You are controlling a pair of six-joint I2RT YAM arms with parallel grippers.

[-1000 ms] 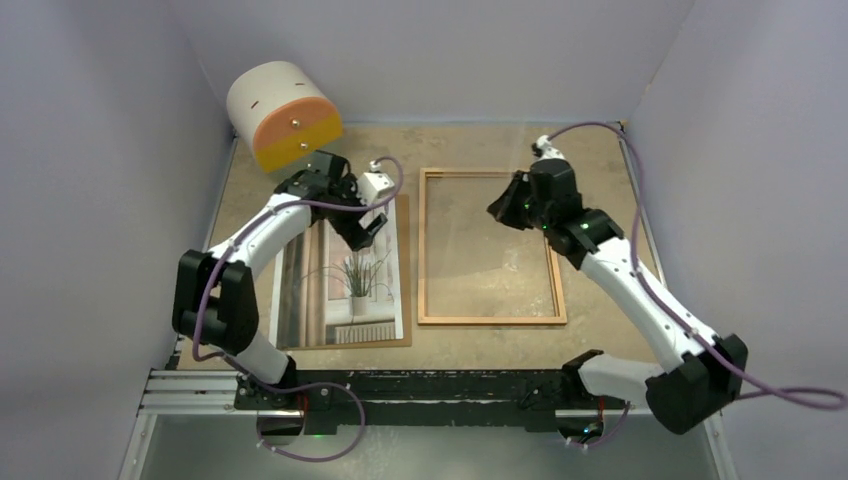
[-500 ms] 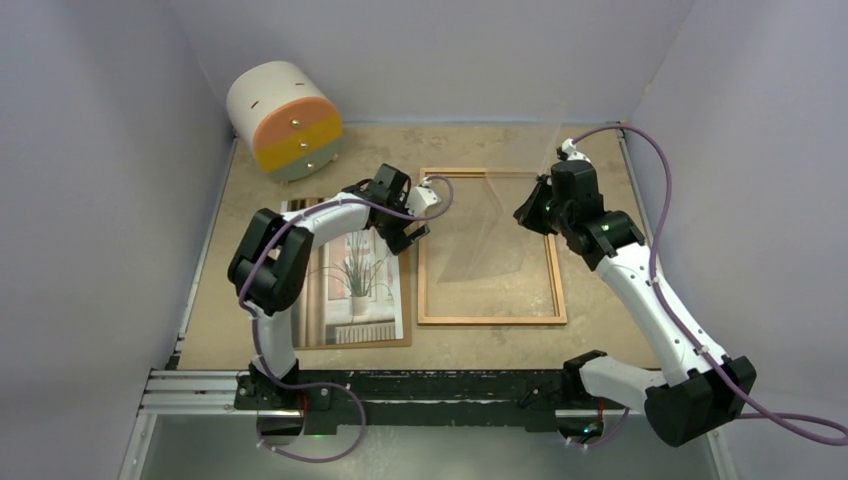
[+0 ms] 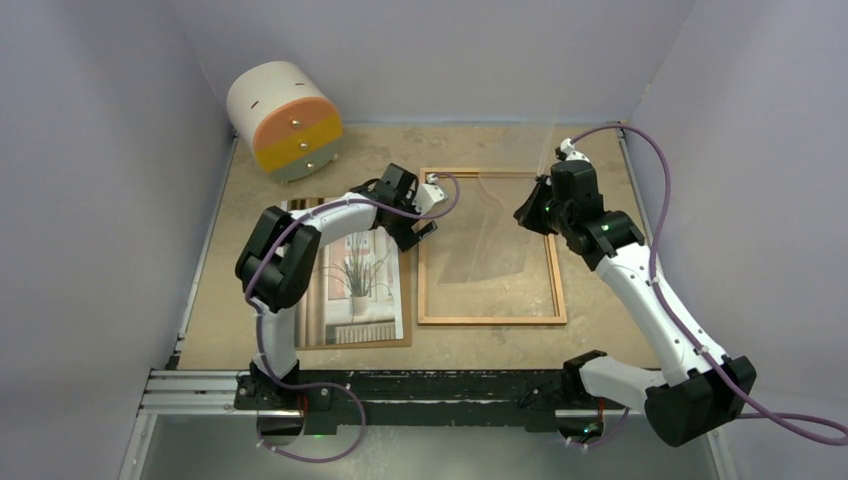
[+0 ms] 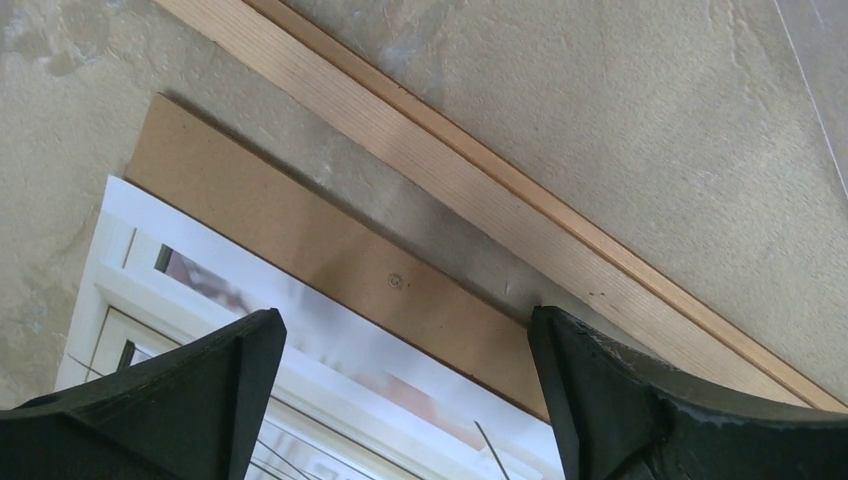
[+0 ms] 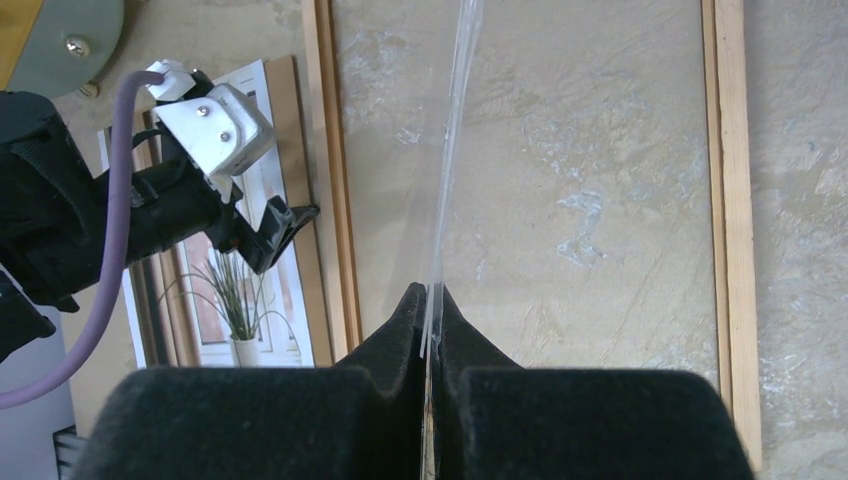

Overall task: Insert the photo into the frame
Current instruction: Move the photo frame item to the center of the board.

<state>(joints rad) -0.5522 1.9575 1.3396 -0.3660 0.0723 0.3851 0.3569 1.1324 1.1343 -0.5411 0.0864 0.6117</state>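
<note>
- Top view: one photo lies on one backing board, just left of one frame.
- Left wrist: left jaws stand wide apart, over the photo's edge.
- Right wrist: right jaws pinch one glass pane, edge-on above the frame.

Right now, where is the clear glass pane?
In the right wrist view the glass pane stands edge-on, pinched in the shut right gripper, over the middle of the frame.
</note>
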